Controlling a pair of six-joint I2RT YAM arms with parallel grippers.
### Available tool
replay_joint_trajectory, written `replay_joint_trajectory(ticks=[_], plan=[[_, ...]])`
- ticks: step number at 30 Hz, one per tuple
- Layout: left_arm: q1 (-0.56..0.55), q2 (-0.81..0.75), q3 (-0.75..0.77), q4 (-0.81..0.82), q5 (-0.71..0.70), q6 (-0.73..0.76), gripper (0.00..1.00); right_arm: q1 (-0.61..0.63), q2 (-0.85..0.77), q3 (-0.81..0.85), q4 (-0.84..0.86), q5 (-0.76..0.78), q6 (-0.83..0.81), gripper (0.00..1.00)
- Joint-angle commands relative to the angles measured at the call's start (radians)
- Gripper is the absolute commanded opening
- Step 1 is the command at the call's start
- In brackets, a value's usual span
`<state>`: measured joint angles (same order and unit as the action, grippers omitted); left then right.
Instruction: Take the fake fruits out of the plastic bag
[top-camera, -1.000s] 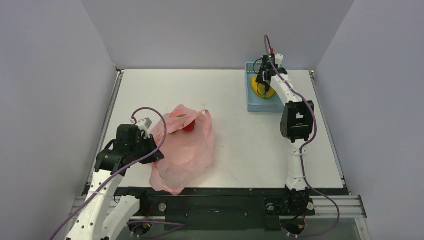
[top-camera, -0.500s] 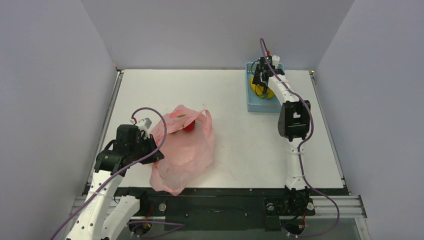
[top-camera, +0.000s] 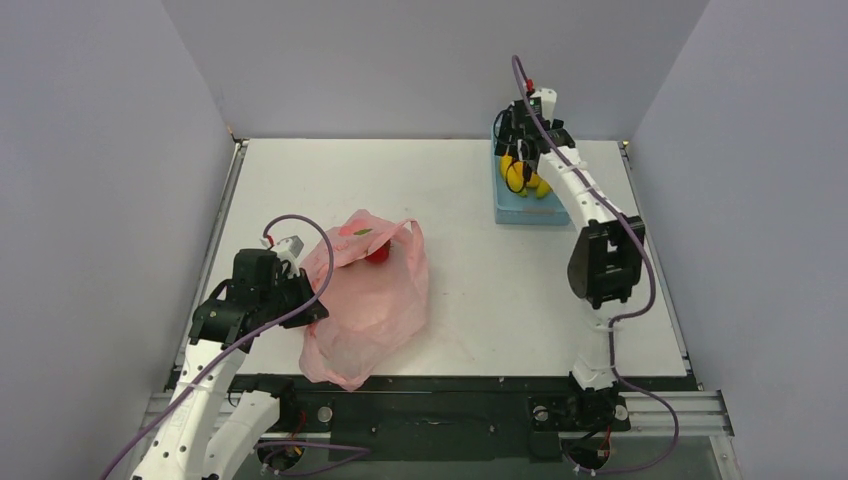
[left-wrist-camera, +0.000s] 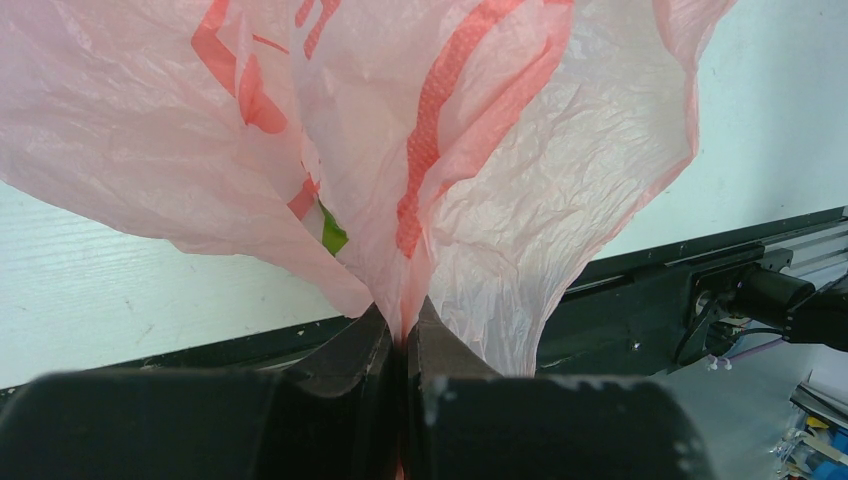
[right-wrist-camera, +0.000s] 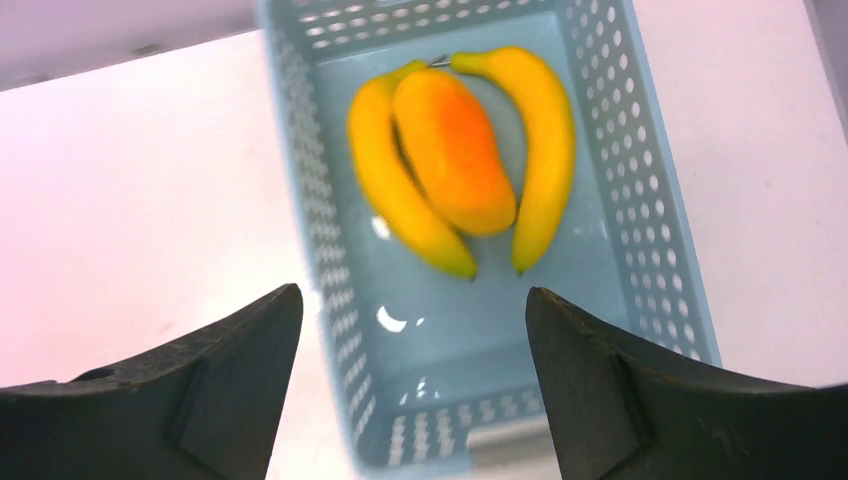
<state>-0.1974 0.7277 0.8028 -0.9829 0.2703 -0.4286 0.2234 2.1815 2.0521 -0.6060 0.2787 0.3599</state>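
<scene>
The right end effector (right-wrist-camera: 412, 298) hangs released and empty above the basket (right-wrist-camera: 305, 200) at the far right of the table (top-camera: 470, 270). A second ago it sat lower, down among the fruit. It has since risen and drifted toward the far wall, so a drop-off looks just finished. Below its spread fingers lie two bananas (right-wrist-camera: 548, 150) with the mango (right-wrist-camera: 455, 150) between them, all inside the basket. By that showing, three fruits are already out.

The left end effector (left-wrist-camera: 405, 325) is clenched on a gathered fold of the bag (left-wrist-camera: 560, 180) at the near left. It has not shifted over that second. The bag lies crumpled on the table with its mouth toward the far side. The apple (top-camera: 377, 254) shows red at that mouth, though I cannot tell whether it sits under the film or just outside it. No kiwi is visible; it may lie beneath the pink plastic.

The right arm likely has to cross back to the bag for the apple. Slack film and the loose handle around the mouth are the probable hindrance.
</scene>
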Motion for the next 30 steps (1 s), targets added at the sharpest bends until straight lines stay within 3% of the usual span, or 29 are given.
replay_joint_trajectory(ticks=[1,8,12,21,25,30], plan=[[-0.004,-0.005,0.024,0.044,0.013,0.014,0.01,0.111,-0.285,-0.241,0.123,0.024,0.025,0.77],[-0.004,-0.002,0.023,0.044,0.021,0.017,0.01,0.310,-0.602,-0.788,0.499,-0.047,0.045,0.74],[-0.004,0.001,0.023,0.044,0.027,0.019,0.01,0.473,-0.738,-0.973,0.641,-0.054,-0.012,0.74],[-0.004,0.001,0.024,0.046,0.027,0.020,0.01,0.732,-0.906,-1.111,0.752,-0.092,-0.133,0.73],[-0.004,-0.004,0.023,0.043,0.020,0.017,0.01,0.842,-0.894,-1.128,0.820,-0.015,-0.178,0.73],[-0.004,-0.004,0.024,0.044,0.015,0.014,0.01,0.919,-0.782,-1.132,0.951,-0.019,-0.087,0.71]])
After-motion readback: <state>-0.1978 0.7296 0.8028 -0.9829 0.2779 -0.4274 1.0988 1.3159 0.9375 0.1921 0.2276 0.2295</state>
